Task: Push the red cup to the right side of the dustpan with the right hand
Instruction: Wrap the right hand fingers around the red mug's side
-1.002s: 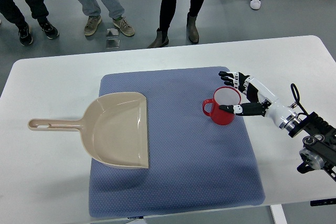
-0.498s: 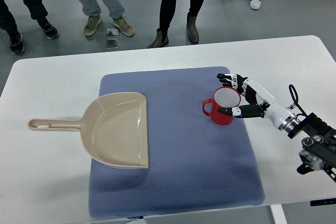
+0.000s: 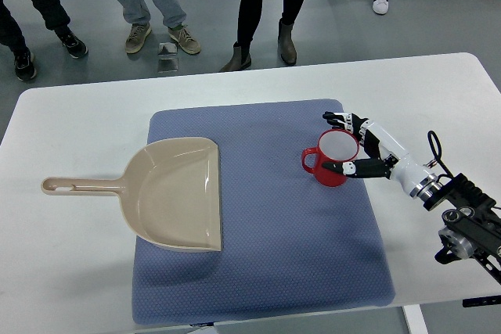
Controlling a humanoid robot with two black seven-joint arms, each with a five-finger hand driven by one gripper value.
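A red cup (image 3: 333, 159) with a white inside stands upright on the blue mat (image 3: 266, 217), its handle pointing left. A beige dustpan (image 3: 176, 192) lies on the mat's left part, its handle reaching left onto the white table. My right hand (image 3: 350, 145) comes in from the right edge. Its fingers are spread and rest against the cup's right side, one at the far rim and one at the near side. They cup it without closing around it. The left arm does not show.
The white table (image 3: 70, 271) carries the mat. Several people's legs and shoes (image 3: 137, 37) stand on the floor beyond the far edge. A small box (image 3: 167, 56) lies on the floor there.
My right hand has barely moved at the cup's right side. The cup has barely moved. One person's foot at the far left has shifted.
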